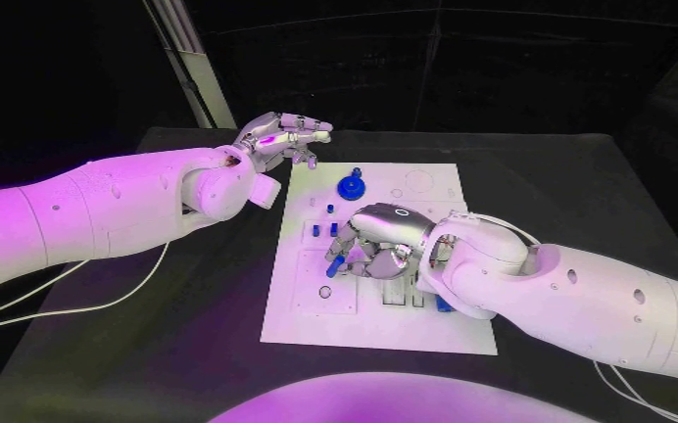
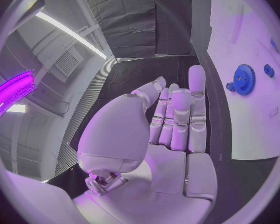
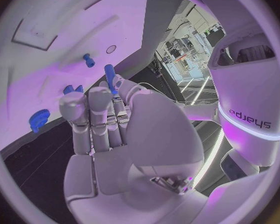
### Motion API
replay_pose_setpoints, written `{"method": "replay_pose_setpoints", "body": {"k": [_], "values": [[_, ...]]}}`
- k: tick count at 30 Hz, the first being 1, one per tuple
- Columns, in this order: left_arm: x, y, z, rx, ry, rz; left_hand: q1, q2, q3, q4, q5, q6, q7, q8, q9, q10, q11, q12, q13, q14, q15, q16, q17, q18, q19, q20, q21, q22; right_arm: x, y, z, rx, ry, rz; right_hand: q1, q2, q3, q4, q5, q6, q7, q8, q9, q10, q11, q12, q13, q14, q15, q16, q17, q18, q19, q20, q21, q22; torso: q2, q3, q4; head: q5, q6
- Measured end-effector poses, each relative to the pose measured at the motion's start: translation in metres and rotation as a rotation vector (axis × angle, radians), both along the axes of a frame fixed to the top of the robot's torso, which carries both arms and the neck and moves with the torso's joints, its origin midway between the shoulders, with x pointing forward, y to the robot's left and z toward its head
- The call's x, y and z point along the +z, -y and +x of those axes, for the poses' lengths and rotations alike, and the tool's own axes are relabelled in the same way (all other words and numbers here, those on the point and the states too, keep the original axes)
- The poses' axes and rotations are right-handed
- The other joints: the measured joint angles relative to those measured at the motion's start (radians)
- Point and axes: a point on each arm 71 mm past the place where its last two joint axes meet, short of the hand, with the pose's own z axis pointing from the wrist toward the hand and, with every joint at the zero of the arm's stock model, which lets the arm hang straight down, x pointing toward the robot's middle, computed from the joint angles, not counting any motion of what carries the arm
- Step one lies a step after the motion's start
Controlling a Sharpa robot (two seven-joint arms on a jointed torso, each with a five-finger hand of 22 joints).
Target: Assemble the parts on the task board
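a black table (image 1: 169, 345) carries everything. a white task board (image 1: 431, 330) lies flat in its middle, longer going away from the robot than across. a thin pale cable (image 1: 114, 296) trails over the table top on the robot's left side, and another (image 1: 614, 384) curls at the near right corner.

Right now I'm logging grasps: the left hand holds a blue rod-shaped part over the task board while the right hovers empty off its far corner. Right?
No, the hands are swapped. The right hand holds the blue rod over the task board, as the right wrist view shows; the left hand hovers empty.
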Motion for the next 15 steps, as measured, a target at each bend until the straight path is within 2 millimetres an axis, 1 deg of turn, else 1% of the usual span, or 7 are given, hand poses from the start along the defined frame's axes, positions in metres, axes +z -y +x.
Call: {"method": "replay_pose_setpoints", "body": {"k": [6, 9, 15], "values": [[0.000, 0.001, 0.000, -0.001, 0.000, 0.000, 0.000, 0.000, 0.000, 0.000, 0.000, 0.000, 0.000, 0.000, 0.000, 0.000, 0.000, 0.000, 0.000, 0.000, 0.000, 0.000, 0.000, 0.000, 0.000, 0.000, 0.000, -0.001, -0.006, -0.008, -0.002, 0.022, -0.004, -0.025, 0.000, 0.000, 0.001, 0.001, 0.000, -0.001, -0.001, -0.001, -0.001, 0.000, 0.000, 0.000, 0.001, 0.000, 0.000, 0.000, 0.000, 0.000, 0.000, 0.000, 0.000, 0.000, 0.000, 0.0001, 0.0002, 0.003, -0.002], [0.000, 0.002, 0.000, -0.003, 0.000, -0.001, 0.000, 0.000, 0.000, 0.000, 0.000, 0.000, 0.000, 0.000, 0.000, 0.000, 0.000, 0.000, 0.000, 0.000, 0.000, 0.000, 0.000, 0.000, 0.000, 0.000, 0.000, -0.001, -0.008, -0.010, -0.002, 0.030, 0.000, -0.038, -0.003, -0.003, 0.001, 0.001, 0.000, 0.002, 0.002, -0.002, -0.001, 0.000, 0.000, 0.000, 0.001, 0.000, 0.000, 0.000, 0.000, 0.000, 0.000, 0.000, 0.000, 0.000, 0.000, 0.0001, 0.0002, 0.004, -0.002], [-0.001, 0.002, 0.000, -0.004, -0.001, -0.001, 0.000, 0.000, 0.000, 0.000, 0.000, 0.000, 0.000, 0.000, 0.000, 0.000, 0.000, 0.000, 0.000, 0.000, 0.000, 0.000, 0.000, 0.000, 0.000, 0.000, 0.000, -0.001, -0.011, -0.014, -0.004, 0.046, 0.010, -0.061, -0.003, -0.003, 0.001, 0.001, 0.000, 0.002, 0.002, -0.002, -0.001, 0.000, 0.000, 0.000, 0.001, 0.000, 0.000, 0.000, 0.000, 0.000, 0.000, 0.000, 0.000, 0.000, 0.000, 0.0002, 0.0005, 0.005, -0.003]]}}
